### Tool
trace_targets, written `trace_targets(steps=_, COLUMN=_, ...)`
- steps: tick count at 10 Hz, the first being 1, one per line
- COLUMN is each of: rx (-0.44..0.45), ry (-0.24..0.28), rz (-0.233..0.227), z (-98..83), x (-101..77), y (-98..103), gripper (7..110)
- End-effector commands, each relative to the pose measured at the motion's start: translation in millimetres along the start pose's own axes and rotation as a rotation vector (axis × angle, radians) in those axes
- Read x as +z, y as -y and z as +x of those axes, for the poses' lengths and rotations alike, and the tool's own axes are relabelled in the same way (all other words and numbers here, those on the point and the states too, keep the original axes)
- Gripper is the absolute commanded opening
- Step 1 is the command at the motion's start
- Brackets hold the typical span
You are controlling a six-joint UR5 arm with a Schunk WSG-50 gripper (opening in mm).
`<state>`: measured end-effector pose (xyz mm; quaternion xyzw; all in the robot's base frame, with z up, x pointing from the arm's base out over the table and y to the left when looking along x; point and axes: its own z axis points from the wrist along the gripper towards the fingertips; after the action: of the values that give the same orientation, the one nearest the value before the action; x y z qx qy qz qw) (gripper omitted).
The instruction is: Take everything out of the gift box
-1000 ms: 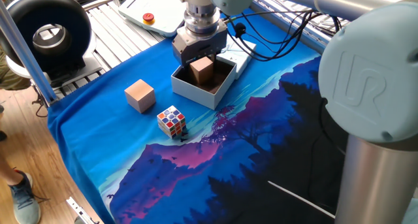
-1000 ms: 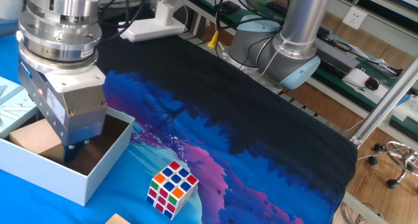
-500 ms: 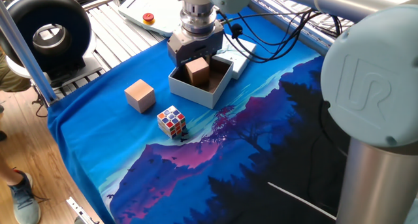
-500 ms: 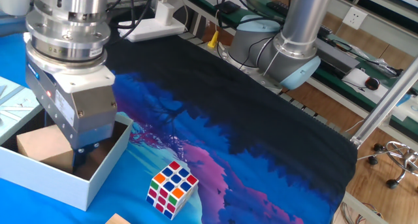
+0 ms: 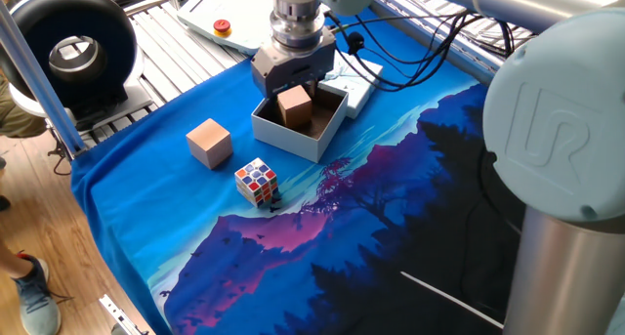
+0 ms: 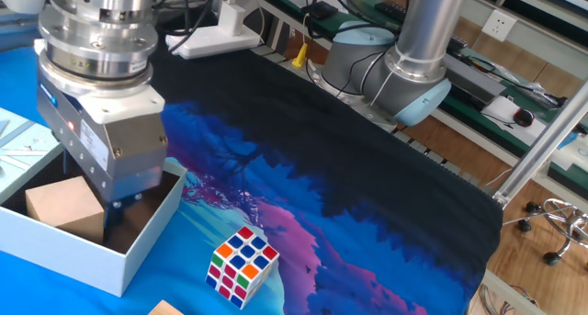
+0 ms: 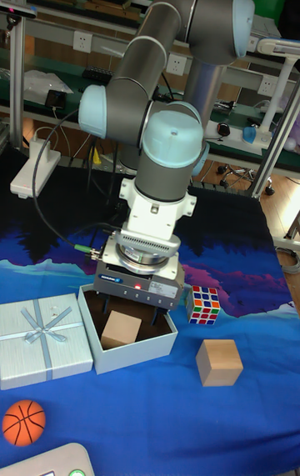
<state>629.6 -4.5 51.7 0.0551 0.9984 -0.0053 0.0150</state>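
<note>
The gripper (image 7: 127,315) was held low inside the gift box (image 7: 158,341), fingers apart either side of the wooden cube (image 7: 121,330), w/ no squeeze seen. The puzzle cube (image 5: 257,181) was already out on the cloth. Risk: box could be dragged if a finger caught the wall.

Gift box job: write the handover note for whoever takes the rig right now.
Gripper: down inside the gift box, fingers straddling the brown wooden cube; whether they are clamped on it cannot be told.
Brown wooden cube: in the box, not clearly lifted.
Puzzle cube: already out, on the cloth in front of the box.
Paler tan cube: on the cloth beside it.
Ribboned lid: lying beside the box.
Left: get the brown cube out onto the cloth.
</note>
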Motion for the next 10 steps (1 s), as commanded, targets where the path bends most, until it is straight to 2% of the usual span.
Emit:
trace_targets(steps=1, rx=-0.039, ry=0.002, rz=-0.009, z=-3.8, x=-0.7, y=8.2, gripper=22)
trace_targets(steps=3, rx=-0.014, ry=-0.008, rz=-0.046, z=-2.0, x=-0.7, y=-1.1, gripper=22)
trace_targets(steps=6, rx=-0.022, ry=-0.003, rz=-0.034, z=-6.6, x=5.5, y=2.1, gripper=22)
trace_targets(steps=7, rx=-0.022, ry=-0.001, rz=-0.029, z=-10.2, x=10.0, y=3.0, gripper=44)
trace_targets(steps=10, rx=-0.014, ry=0.001, rz=-0.026, z=-13.1, x=18.7, y=-0.2, gripper=44)
